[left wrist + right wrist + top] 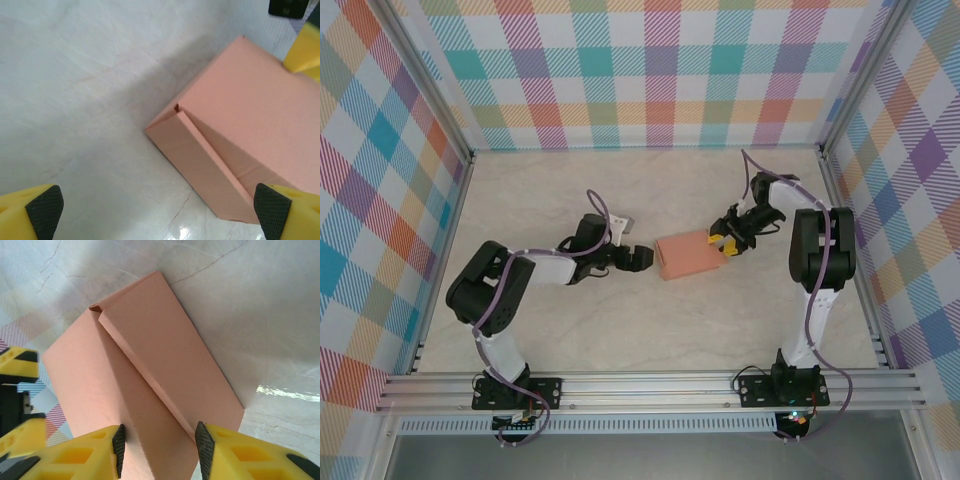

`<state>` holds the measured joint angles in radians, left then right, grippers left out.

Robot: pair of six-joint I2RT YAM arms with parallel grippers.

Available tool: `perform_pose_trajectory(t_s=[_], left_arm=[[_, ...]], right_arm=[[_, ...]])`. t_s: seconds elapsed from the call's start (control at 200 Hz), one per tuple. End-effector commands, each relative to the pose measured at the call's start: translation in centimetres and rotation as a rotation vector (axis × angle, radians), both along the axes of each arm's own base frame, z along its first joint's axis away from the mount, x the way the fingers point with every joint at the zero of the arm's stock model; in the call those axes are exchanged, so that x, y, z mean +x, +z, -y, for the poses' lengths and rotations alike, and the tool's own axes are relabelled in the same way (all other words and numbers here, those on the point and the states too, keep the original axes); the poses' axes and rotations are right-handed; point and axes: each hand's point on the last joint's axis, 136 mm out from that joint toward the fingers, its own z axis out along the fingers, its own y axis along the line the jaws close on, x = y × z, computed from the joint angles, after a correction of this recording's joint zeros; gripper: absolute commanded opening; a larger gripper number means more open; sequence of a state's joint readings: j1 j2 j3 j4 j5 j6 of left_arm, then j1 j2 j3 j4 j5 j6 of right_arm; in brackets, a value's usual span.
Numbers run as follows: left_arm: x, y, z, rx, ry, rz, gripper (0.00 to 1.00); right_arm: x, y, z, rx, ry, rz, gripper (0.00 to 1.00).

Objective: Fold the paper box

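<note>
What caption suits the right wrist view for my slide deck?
Right pincer straddles the end flap of the folded salmon paper box on the marble-look table.

Pale marbled table [650,330], pastel plaid walls [650,70] on three sides, aluminium rail [650,385] along near edge

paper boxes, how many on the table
1. The paper box lies mid-table between the two arms, the right fingers at its right end. More could be hidden under the arms.
</note>
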<state>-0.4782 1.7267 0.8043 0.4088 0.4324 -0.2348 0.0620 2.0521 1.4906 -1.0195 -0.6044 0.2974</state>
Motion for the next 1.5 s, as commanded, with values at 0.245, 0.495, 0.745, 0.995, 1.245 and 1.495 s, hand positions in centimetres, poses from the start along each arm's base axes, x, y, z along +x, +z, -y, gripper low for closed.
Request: perform_pose_trajectory(t_s=[0.245,0.495,0.745,0.995,1.245,1.495], left_arm=[[-1.1,-0.4,3.0,0.124,-0.098,0.043,0.98],[-1.5,-3.6,2.7,0.407,-0.078,0.108,0.98],[-1.5,-5.3,1.4,0.5,-0.041,0.095,0.98],[-1.6,-5.9,1.4,0.509,-0.051,0.086,0.99],[-1.8,-5.4,1.5,0.488,-0.04,0.066,1.0],[-0.9,-3.5,1.4,0.371,0.012,0.005,1.0]], right_arm=[[-1.3,-1.2,0.6,-0.143,0.069,0.063,0.44],[-1.4,-1.3,0.0,-0.193,0.125,0.199,0.43],[-0.1,2.6,1.1,-0.274,0.114,0.399,0.47],[-1.4,5.8,1.4,-0.276,0.121,0.462,0.54],[-3.9,1.1,1.0,-0.259,0.111,0.338,0.53],[-4.3,-1.8,0.8,-0.275,0.116,0.276,0.51]])
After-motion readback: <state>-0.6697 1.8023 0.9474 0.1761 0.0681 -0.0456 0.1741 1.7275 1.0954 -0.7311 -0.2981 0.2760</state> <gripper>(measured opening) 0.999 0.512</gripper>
